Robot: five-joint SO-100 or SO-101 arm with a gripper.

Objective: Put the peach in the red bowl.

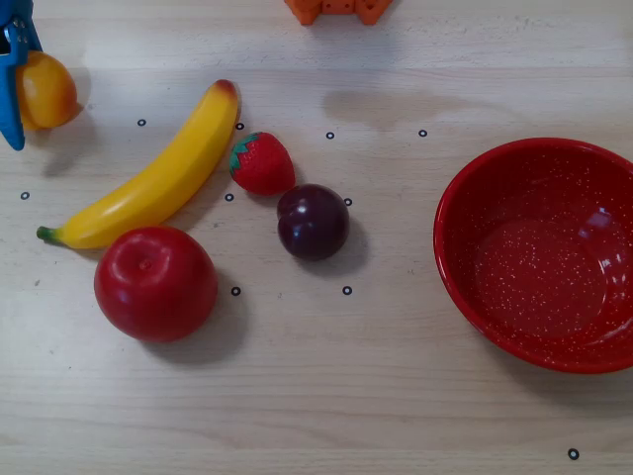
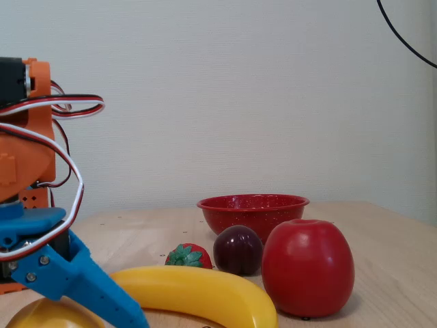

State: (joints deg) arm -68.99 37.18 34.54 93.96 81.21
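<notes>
The peach lies at the far top-left corner of the table in the overhead view; in the fixed view only its top shows at the bottom-left edge. My gripper is at the peach, and one blue finger lies along the fruit's left side. In the fixed view that blue finger slants down over the peach. The other finger is out of sight, so the grip is unclear. The red bowl sits empty at the right; in the fixed view the bowl stands far back.
Between the peach and the bowl lie a banana, a strawberry, a dark plum and a red apple. The orange arm base is at the top edge. Black dot marks are spread over the wooden table.
</notes>
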